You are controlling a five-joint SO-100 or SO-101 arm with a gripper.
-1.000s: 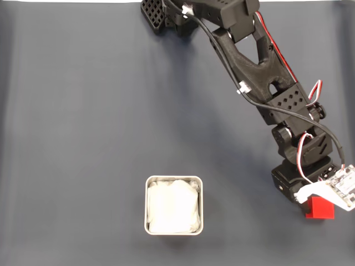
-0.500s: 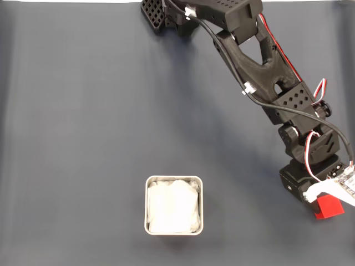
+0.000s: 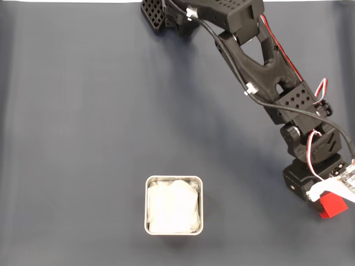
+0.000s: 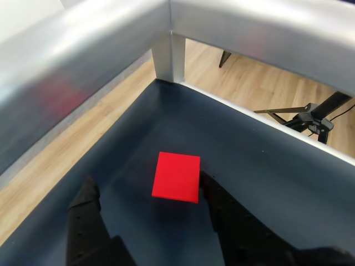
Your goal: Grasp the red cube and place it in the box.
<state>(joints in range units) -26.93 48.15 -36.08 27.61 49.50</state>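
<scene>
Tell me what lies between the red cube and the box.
Only bare dark mat lies between the red cube and the box in the fixed view.

The arm swings further right in the fixed view, nudging the red cube (image 3: 333, 204) along toward the mat's edge.

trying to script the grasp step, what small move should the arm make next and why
Probably close the gripper on the red cube. In the wrist view the cube sits between the two open fingers, close to one finger with a gap to the other, so centring slightly first may help. The box is well off to the left in the fixed view.
</scene>
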